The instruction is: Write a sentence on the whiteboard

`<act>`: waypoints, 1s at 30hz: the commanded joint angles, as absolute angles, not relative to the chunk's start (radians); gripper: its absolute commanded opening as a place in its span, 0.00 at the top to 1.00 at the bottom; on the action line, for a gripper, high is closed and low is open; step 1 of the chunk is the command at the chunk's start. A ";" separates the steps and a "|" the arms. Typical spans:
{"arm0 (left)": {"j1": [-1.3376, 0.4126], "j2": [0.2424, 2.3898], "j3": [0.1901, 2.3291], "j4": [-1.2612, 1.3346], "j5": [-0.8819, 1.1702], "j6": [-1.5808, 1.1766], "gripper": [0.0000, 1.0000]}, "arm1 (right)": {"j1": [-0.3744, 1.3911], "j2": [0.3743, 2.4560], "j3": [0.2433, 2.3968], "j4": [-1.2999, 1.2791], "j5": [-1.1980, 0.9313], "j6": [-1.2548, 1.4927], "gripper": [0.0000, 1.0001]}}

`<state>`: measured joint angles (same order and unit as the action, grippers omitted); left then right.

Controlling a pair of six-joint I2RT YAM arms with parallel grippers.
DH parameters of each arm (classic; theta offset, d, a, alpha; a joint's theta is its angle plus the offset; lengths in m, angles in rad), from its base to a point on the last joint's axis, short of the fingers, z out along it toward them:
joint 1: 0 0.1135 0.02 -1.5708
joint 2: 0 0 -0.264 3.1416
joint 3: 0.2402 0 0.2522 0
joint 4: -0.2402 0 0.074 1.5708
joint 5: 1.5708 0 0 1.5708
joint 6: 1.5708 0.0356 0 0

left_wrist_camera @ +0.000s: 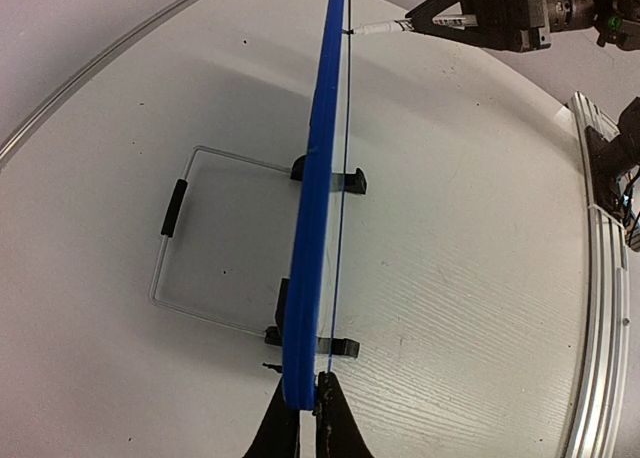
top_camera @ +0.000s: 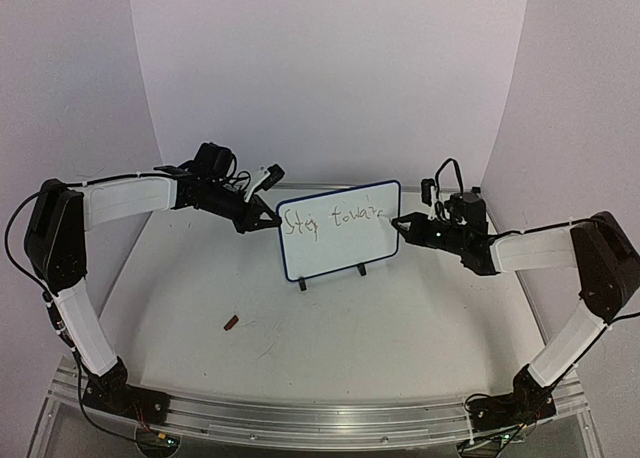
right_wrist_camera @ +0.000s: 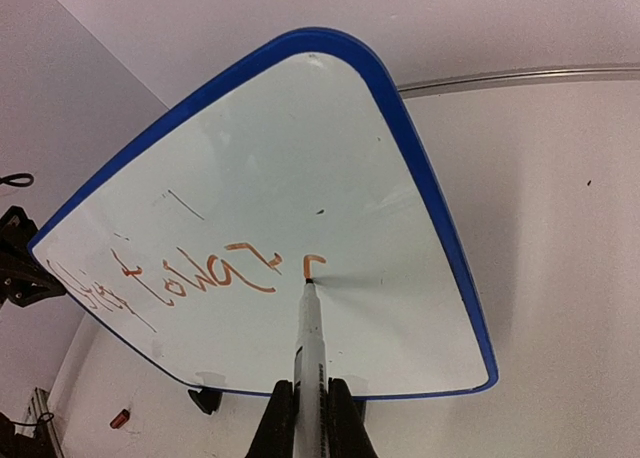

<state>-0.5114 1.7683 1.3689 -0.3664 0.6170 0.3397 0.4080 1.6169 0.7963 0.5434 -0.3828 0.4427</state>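
Note:
The whiteboard [top_camera: 340, 253] stands upright on two black feet; its frame is blue. One line of cursive, the sentence [top_camera: 330, 221], reads roughly "Step towar"; in the right wrist view it [right_wrist_camera: 200, 273] looks orange-brown. My left gripper [top_camera: 262, 215] is shut on the board's left edge; the left wrist view shows the board [left_wrist_camera: 315, 178] edge-on between the jaws of the gripper [left_wrist_camera: 305, 413]. My right gripper [top_camera: 408, 225] is shut on a white marker [right_wrist_camera: 310, 338], gripper [right_wrist_camera: 310, 418], tip touching the board at the last stroke.
A small red cap [top_camera: 231, 323] lies on the white table in front of the board, left of centre. A wire stand [left_wrist_camera: 165, 248] lies behind the board. An aluminium rail [top_camera: 320, 413] runs along the near edge. Lilac walls enclose the table.

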 commanded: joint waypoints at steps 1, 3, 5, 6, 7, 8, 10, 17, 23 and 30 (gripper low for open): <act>-0.517 1.813 1.364 -0.469 0.541 0.382 1.00 | 0.403 1.617 0.800 0.569 -0.332 0.430 1.00; -0.517 1.813 1.364 -0.469 0.542 0.382 1.00 | 0.402 1.609 0.807 0.563 -0.315 0.428 1.00; -0.517 1.813 1.364 -0.471 0.541 0.382 1.00 | 0.402 1.602 0.815 0.558 -0.305 0.424 1.00; -0.518 1.813 1.364 -0.471 0.541 0.382 1.00 | 0.402 1.600 0.820 0.554 -0.300 0.421 1.00; -0.517 1.813 1.365 -0.471 0.541 0.382 1.00 | 0.403 1.597 0.823 0.552 -0.297 0.419 1.00; -0.517 1.813 1.365 -0.471 0.541 0.382 1.00 | 0.402 1.594 0.826 0.548 -0.294 0.417 1.00; -0.518 1.813 1.365 -0.471 0.541 0.382 1.00 | 0.402 1.591 0.833 0.545 -0.293 0.414 1.00; -0.518 1.813 1.365 -0.471 0.542 0.382 1.00 | 0.403 1.583 0.855 0.540 -0.299 0.412 1.00; -0.519 1.814 1.365 -0.472 0.541 0.382 1.00 | 0.402 1.561 0.879 0.535 -0.297 0.407 1.00; -0.519 1.813 1.365 -0.471 0.542 0.382 1.00 | 0.402 1.551 0.901 0.529 -0.301 0.405 1.00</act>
